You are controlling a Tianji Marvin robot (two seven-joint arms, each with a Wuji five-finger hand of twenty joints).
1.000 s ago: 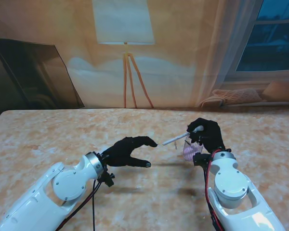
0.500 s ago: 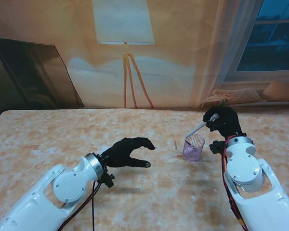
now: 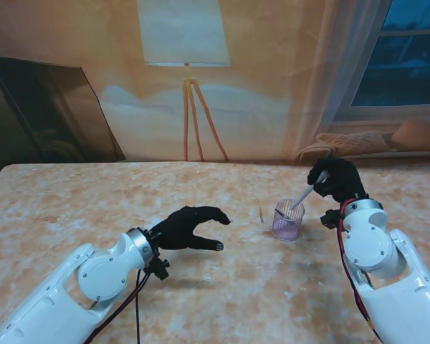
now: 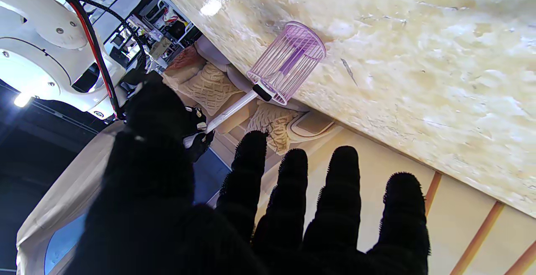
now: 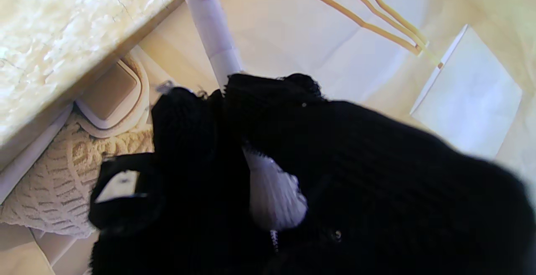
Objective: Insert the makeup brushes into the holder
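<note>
Your right hand (image 3: 335,179) grips the brush (image 3: 305,196), tip inside the holder (image 3: 288,220) at the desk's (image 3: 222,287) two o'clock; your left hand (image 3: 188,228) hovers empty, fingers spread, open desk around it.

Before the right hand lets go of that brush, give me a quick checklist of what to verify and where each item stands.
1. Right hand grips the makeup brush: ok, fingers closed around the handle near the bristles.
2. Brush tip inside the holder: ok, the left wrist view shows the white handle at the rim and the tip inside the cage.
3. Tip resting on the holder's bottom: cannot tell.
4. Holder upright on the table: ok.
5. Left hand out of the way: ok, open, well to the holder's left.
6. Brush angle: not ok for a straight drop, it leans toward the right hand.
</note>
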